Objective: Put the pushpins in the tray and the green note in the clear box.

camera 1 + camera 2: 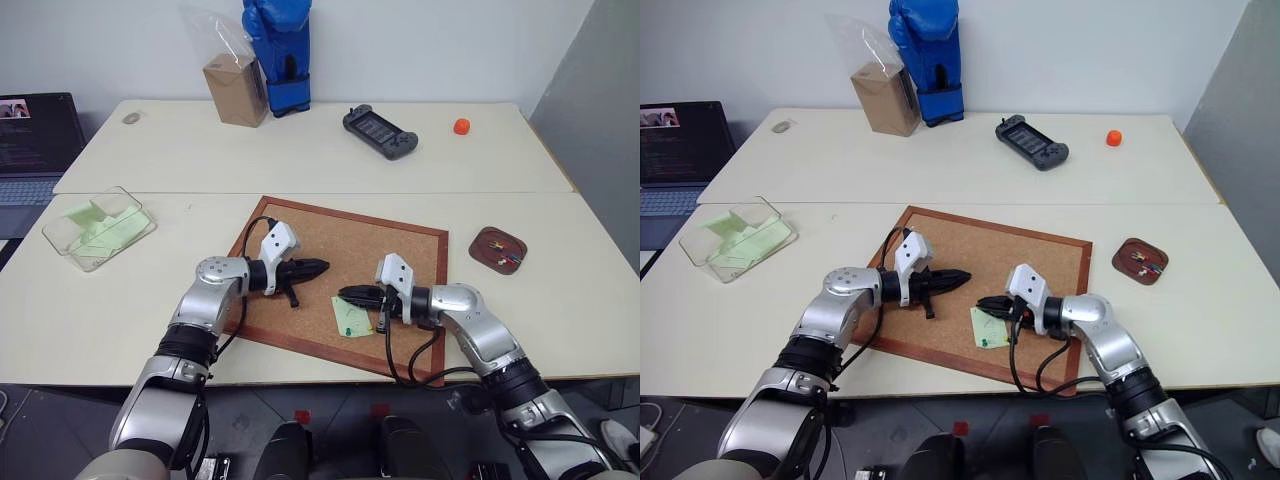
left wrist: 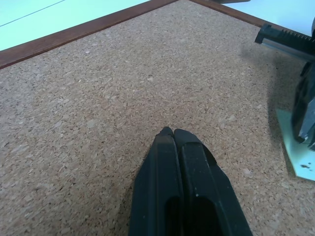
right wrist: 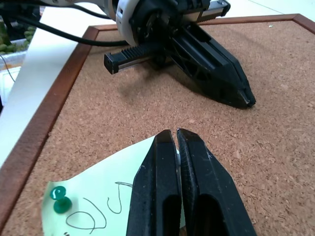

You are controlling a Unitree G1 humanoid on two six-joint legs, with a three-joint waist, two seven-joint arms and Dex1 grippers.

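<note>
Far left on the table [image 1: 300, 160]: clear box [image 1: 99, 227], pale green slips inside. Centre: cork board [image 1: 345, 262]. Over its left part, left gripper [image 1: 322, 266], fingers pressed together, empty. Just right of it, right gripper [image 1: 343, 294], fingers also together over the top edge of the green note [image 1: 351, 318]; grip on the paper unclear. Note flat on the board's near edge, green pushpin [image 3: 60, 199] in its corner. Far right: tray [image 1: 498, 248], coloured pushpins [image 1: 507, 257] inside.

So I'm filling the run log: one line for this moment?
left gripper: shut, over cork board | right gripper: shut at green note edge | green pushpin: in note | tray: holds pins
</note>
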